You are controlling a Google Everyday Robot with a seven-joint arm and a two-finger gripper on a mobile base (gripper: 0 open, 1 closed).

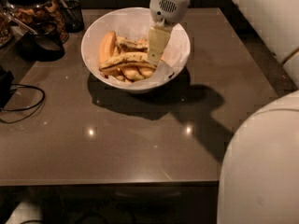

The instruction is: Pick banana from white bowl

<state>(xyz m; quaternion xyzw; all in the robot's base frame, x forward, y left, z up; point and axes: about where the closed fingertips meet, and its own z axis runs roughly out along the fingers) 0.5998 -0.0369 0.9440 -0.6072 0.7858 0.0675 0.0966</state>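
The white bowl (91, 36), lined with white paper, stands at the back middle of the dark table. Several bananas lie in it. The long yellow banana (125, 59) with dark brown streaks lies crosswise on top of the pile. A smoother orange-yellow banana (107, 45) lies at the left, and a speckled one (132, 43) lies behind. My gripper (154, 59) hangs down from above into the right half of the bowl. Its pale tip is at the right end of the streaked banana. I cannot tell whether it holds it.
A glass jar with snacks (35, 10) and a dark cup (72, 15) stand at the back left. A black cable (23, 107) loops at the left edge. My white body (261, 167) fills the lower right. The table (140, 143) has a front edge near me.
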